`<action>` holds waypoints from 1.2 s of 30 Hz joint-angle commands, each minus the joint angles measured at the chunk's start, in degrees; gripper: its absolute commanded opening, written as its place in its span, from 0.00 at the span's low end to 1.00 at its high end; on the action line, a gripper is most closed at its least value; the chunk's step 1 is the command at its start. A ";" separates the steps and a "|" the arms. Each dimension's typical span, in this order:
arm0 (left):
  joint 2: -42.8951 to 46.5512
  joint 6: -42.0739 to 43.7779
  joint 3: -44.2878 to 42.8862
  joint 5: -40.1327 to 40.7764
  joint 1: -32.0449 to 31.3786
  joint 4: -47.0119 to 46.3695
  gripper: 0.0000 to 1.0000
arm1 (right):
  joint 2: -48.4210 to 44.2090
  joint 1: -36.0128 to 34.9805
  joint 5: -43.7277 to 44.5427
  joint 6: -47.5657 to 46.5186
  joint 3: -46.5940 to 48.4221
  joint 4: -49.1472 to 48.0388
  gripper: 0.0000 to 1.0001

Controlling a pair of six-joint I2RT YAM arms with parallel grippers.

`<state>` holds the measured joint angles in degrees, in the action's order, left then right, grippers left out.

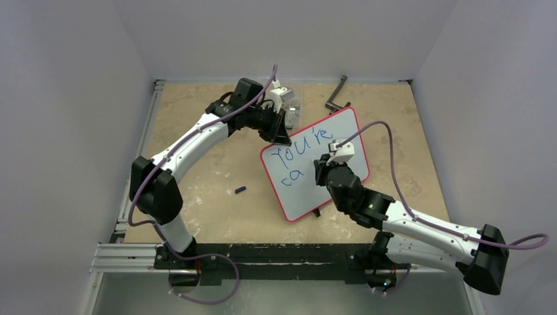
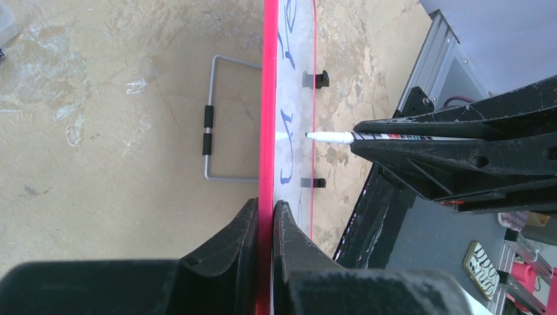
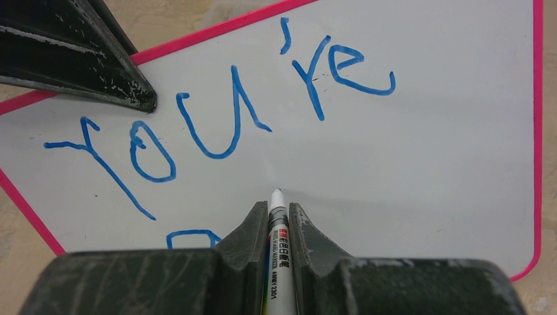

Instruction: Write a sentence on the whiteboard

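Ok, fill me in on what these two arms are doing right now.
The left hand is clamped on the red edge of the whiteboard, steadying it. The right hand grips a marker with its tip at the board; whether it touches, I cannot tell. The sentence is partly written in blue: "You're" on the top line, "ca" begun below it.

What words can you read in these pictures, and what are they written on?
"You're": blue writing on the whiteboard.
"ca": start of a second line below it, on the same board.
Small print on the marker: too tiny to read surely.
Print on the tag in the left wrist view's corner: blurred, unreadable.
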<state>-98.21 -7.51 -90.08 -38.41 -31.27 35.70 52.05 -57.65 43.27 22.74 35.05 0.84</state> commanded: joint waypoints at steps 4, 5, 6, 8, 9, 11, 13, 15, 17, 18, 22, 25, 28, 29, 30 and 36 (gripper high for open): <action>2.68 2.06 0.33 5.69 0.59 -1.52 0.00 | -0.34 1.81 -2.91 -1.34 1.93 -3.77 0.00; 2.63 2.06 0.29 5.69 0.59 -1.51 0.00 | -0.51 1.90 -2.92 -1.24 1.79 -3.54 0.00; 2.66 2.06 0.29 5.70 0.59 -1.52 0.00 | -0.77 1.99 -2.86 -1.19 1.52 -3.39 0.00; 2.55 2.06 0.33 5.68 0.58 -1.56 0.00 | -1.44 2.36 -2.73 -1.08 0.91 -3.00 0.00; 2.57 2.07 0.21 5.56 0.55 -1.52 0.00 | -1.85 2.63 -2.98 -0.97 0.64 -2.86 0.00; 2.51 2.06 0.19 5.48 0.57 -1.56 0.00 | -2.72 3.20 -3.65 -0.59 0.05 -2.66 0.00; 2.52 2.06 0.22 5.53 0.56 -1.56 0.00 | -3.35 3.64 -4.32 -0.27 -0.51 -2.68 0.00; 2.58 2.06 0.25 5.48 0.56 -1.53 0.00 | -3.93 3.98 -4.77 -0.16 -0.92 -2.67 0.00; 2.59 2.06 0.22 5.50 0.56 -1.52 0.00 | -4.34 4.26 -5.25 -0.04 -1.25 -2.64 0.00; 2.47 2.06 0.21 5.49 0.59 -1.51 0.00 | -4.53 4.41 -5.48 0.06 -1.38 -2.62 0.00; 2.58 2.01 0.20 5.49 0.58 -1.51 0.00 | -5.18 4.56 -6.19 0.37 -1.98 -2.71 0.00; 2.58 1.97 0.22 5.37 0.58 -1.52 0.00 | -5.57 4.73 -6.51 0.64 -2.38 -2.71 0.00; 2.58 2.06 0.20 5.39 0.59 -1.52 0.00 | -6.03 4.87 -6.69 0.65 -2.60 -2.82 0.00; 2.52 2.06 0.22 5.39 0.59 -1.51 0.00 | -6.08 4.91 -6.84 0.68 -2.64 -2.90 0.00; 2.58 2.08 0.18 5.49 0.55 -1.54 0.00 | -6.13 4.99 -7.07 0.63 -2.73 -3.08 0.00; 2.59 2.06 0.18 5.53 0.58 -1.45 0.00 | -6.00 5.65 -8.44 0.36 -2.96 -4.31 0.00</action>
<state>-98.21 -7.53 -90.08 -38.41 -31.27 35.70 46.76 -52.64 36.16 22.92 32.32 -0.78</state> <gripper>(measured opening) 0.077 0.096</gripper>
